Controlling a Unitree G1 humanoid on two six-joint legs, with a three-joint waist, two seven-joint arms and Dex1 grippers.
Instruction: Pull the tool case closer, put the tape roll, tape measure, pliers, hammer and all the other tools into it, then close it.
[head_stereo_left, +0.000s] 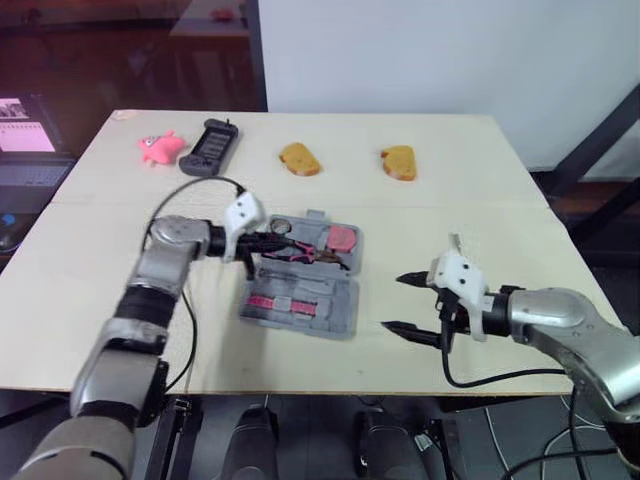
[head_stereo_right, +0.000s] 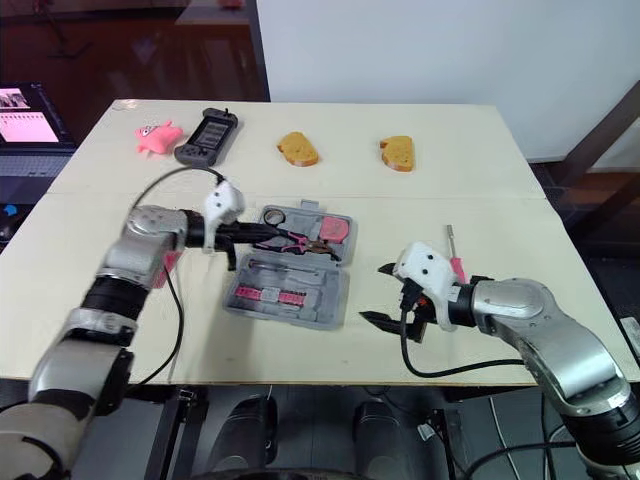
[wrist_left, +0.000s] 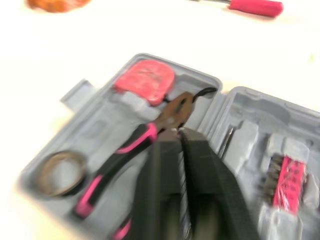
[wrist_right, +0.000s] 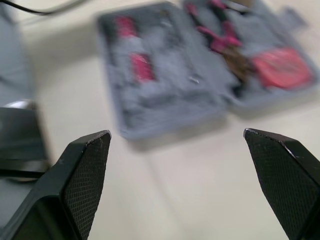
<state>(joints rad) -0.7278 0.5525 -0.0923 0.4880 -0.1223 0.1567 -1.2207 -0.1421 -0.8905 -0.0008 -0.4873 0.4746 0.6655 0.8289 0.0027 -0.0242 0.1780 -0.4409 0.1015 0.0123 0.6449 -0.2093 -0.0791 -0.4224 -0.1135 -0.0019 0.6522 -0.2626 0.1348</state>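
The grey tool case (head_stereo_right: 330, 290) lies open in the middle of the desk (head_stereo_left: 520, 200), with the tape roll (wrist_left: 60, 172), the pink tape measure (wrist_left: 145, 80) and the pliers (wrist_left: 150, 132) lying in its far half. My left claw (wrist_left: 179, 134) is clenched over that half, its tips right at the joint of the pliers, though I cannot tell whether they pinch anything. My right claw (head_stereo_left: 393, 302) hangs released, fingers spread wide, above bare desk just right of the case, and a pink-handled screwdriver (head_stereo_right: 456, 262) lies just behind it.
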